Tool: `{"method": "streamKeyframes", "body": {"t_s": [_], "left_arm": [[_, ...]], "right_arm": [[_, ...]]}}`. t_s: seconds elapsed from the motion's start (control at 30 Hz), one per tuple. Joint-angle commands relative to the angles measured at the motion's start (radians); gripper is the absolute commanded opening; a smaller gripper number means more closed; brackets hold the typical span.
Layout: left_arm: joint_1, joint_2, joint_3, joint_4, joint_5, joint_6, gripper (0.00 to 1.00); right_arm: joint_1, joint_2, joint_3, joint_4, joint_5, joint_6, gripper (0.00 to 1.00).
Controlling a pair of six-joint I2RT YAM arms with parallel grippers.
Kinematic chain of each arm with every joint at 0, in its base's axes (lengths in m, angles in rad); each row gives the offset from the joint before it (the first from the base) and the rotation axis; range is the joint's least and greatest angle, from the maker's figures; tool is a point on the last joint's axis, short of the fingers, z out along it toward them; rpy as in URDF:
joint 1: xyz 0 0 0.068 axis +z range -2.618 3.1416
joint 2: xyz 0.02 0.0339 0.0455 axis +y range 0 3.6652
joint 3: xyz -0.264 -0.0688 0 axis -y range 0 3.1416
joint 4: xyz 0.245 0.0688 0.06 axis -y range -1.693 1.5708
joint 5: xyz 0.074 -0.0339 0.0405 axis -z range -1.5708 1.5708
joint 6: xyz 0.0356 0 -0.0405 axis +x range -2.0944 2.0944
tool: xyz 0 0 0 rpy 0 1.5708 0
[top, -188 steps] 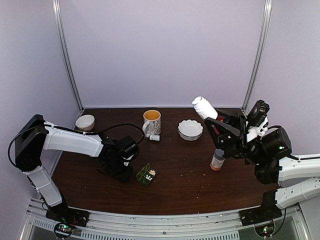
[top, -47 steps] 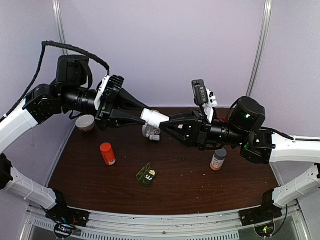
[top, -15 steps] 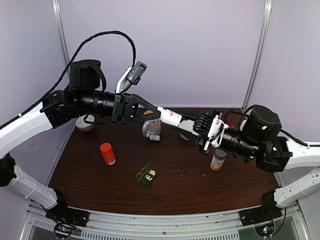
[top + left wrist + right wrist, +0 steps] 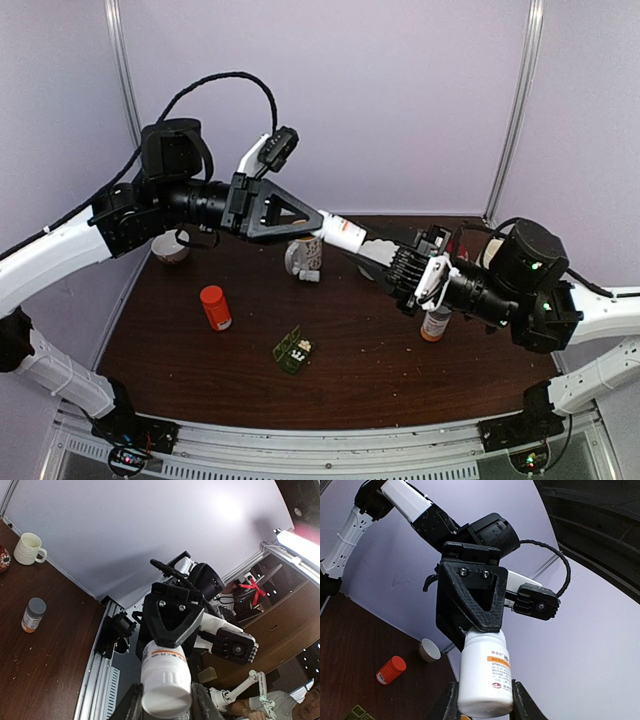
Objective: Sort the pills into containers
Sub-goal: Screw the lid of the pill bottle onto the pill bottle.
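A white pill bottle [image 4: 343,235] hangs level in mid-air between both arms. My left gripper [image 4: 322,226] is shut on its cap end [image 4: 165,694]. My right gripper [image 4: 378,254] is shut on its base end [image 4: 485,696]. The bottle's orange-striped label [image 4: 498,663] shows in the right wrist view. The dark green pill box, the containers [image 4: 291,351], lies open on the table below, with a few white pills [image 4: 302,346] in one compartment. A corner of the containers [image 4: 358,713] also shows in the right wrist view.
A red-orange bottle [image 4: 214,307] stands left of the pill box. A brown bottle with a grey cap [image 4: 435,322] stands under the right arm. A mug [image 4: 304,257] and a small bowl [image 4: 170,245] sit at the back of the dark wooden table [image 4: 380,380].
The left wrist has rolled about the bottle's axis, so its black finger frame now faces the top camera. The right gripper has shifted slightly right. Both still hold the white bottle.
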State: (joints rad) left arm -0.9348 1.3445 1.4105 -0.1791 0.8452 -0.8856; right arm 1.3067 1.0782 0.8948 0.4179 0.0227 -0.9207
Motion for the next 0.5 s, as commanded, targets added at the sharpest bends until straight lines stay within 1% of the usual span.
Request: {"method": "streamKeyframes", "body": {"t_s": [0.0,0.07,0.17,0.23,0.37,0.47], "left_arm": [[-0.042,0.019,0.001,-0.041,0.021,0.075,0.10],[-0.041,0.008,0.024,-0.110,-0.031,0.182,0.10],[-0.041,-0.013,0.036,-0.118,-0.066,0.366,0.09],[-0.042,-0.028,0.037,-0.127,-0.121,0.513,0.08],[-0.042,-0.052,0.040,-0.131,-0.137,0.880,0.08],[-0.042,-0.050,0.059,-0.165,-0.174,1.156,0.05]], "right_arm": [[0.012,0.034,0.069,-0.050,-0.028,0.097,0.00],[0.010,0.033,0.102,-0.096,-0.054,0.205,0.00],[-0.002,0.024,0.120,-0.123,-0.146,0.404,0.00],[-0.018,0.016,0.130,-0.136,-0.219,0.534,0.00],[-0.053,0.022,0.146,-0.136,-0.370,0.777,0.00],[-0.072,0.036,0.163,-0.145,-0.446,0.935,0.00]]}}
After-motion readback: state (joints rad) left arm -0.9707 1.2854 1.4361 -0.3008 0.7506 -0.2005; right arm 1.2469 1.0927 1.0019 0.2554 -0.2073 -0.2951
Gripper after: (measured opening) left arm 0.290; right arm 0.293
